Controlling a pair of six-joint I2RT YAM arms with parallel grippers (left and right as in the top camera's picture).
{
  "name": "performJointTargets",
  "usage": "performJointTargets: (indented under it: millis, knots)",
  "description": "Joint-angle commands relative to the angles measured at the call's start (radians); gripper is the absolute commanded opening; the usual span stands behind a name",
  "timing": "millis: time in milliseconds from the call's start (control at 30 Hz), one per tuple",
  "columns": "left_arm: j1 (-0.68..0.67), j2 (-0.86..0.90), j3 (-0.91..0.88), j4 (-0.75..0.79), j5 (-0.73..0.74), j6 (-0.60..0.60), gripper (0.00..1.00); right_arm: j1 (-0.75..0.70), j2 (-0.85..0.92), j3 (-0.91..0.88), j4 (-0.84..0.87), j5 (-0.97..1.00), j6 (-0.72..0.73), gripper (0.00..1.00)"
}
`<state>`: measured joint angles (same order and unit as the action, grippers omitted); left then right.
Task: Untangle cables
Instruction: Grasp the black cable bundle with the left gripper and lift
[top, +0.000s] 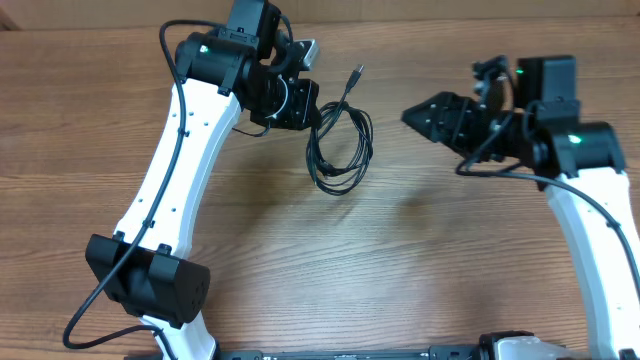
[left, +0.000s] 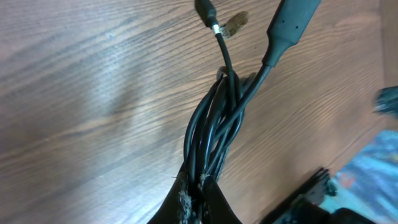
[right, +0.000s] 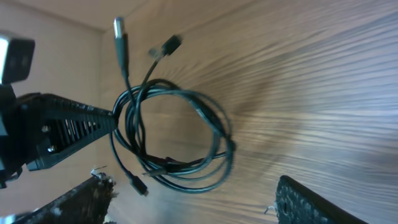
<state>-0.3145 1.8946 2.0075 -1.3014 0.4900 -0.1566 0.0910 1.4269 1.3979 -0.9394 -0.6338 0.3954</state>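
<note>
The cables (top: 338, 145) are thin black cords looped in a bundle held above the wooden table, with a plug tip (top: 355, 74) pointing to the far side. My left gripper (top: 308, 112) is shut on the bundle's far-left part; in the left wrist view the strands (left: 214, 127) run up from between the fingertips (left: 200, 186), with plug ends at the top. My right gripper (top: 415, 115) is open and empty, to the right of the bundle. In the right wrist view the loops (right: 180, 134) hang between me and the left gripper's fingers (right: 74, 118).
The wooden table (top: 400, 260) is below the bundle. The left arm's white link (top: 175, 170) crosses the left side, the right arm (top: 590, 210) stands at the right edge. A thicker plug body (left: 289, 25) shows in the left wrist view.
</note>
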Motion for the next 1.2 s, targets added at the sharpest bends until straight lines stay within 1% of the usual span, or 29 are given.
performJointTargets:
  millis: [0,67,133,200,233,300,367,500,567,700,833,867,933,1000,1067,1100,1167]
  knots:
    - [-0.006,0.001,0.01,0.017,0.055,-0.158,0.04,0.053,0.048,0.017,0.046,-0.067,0.033,0.74]
    - [-0.006,0.001,0.009,0.033,0.055,-0.209,0.04,0.087,0.078,0.017,0.091,-0.068,0.052,0.67]
    - [-0.006,0.001,0.009,0.045,0.056,-0.244,0.04,0.118,0.102,0.017,0.143,-0.059,0.089,0.65]
    - [-0.006,0.001,0.009,0.053,0.059,-0.252,0.04,0.143,0.122,0.017,0.185,-0.051,0.135,0.61]
    - [-0.006,0.001,0.009,0.052,0.059,-0.251,0.04,0.165,0.141,0.017,0.212,-0.017,0.17,0.57]
    - [-0.006,0.001,0.01,0.05,0.06,-0.251,0.04,0.182,0.157,0.017,0.224,0.026,0.196,0.55]
    - [-0.006,0.001,0.009,0.049,0.061,-0.247,0.04,0.209,0.192,0.017,0.237,0.096,0.212,0.54]
    - [0.011,0.001,0.009,0.053,0.05,-0.205,0.04,0.217,0.256,0.017,0.231,0.097,0.232,0.53]
    - [0.034,0.001,0.009,0.052,0.055,-0.206,0.04,0.217,0.279,0.017,0.235,0.097,0.226,0.52]
    - [0.047,0.001,0.009,0.045,0.061,-0.195,0.04,0.217,0.282,0.017,0.251,0.098,0.225,0.52]
    - [0.045,0.002,0.008,0.035,0.06,-0.153,0.04,0.217,0.282,0.017,0.242,0.103,0.179,0.53]
    - [0.044,0.002,0.007,0.034,0.056,-0.146,0.04,0.217,0.282,0.017,0.233,0.109,0.172,0.57]
    - [0.033,0.002,-0.01,0.034,0.002,-0.119,0.06,0.211,0.282,0.017,0.199,0.164,0.173,0.63]
    - [0.028,0.002,-0.043,0.035,-0.065,-0.12,0.15,0.201,0.282,0.017,0.162,0.216,0.173,0.68]
    - [0.026,0.003,-0.1,0.058,-0.082,-0.122,0.22,0.184,0.282,0.017,0.119,0.278,0.174,0.72]
    - [0.025,0.003,-0.17,0.096,-0.082,-0.159,0.24,0.166,0.282,0.017,0.077,0.364,0.178,0.74]
    - [0.017,0.004,-0.285,0.169,-0.083,-0.25,0.2,0.125,0.282,0.017,0.015,0.499,0.181,0.75]
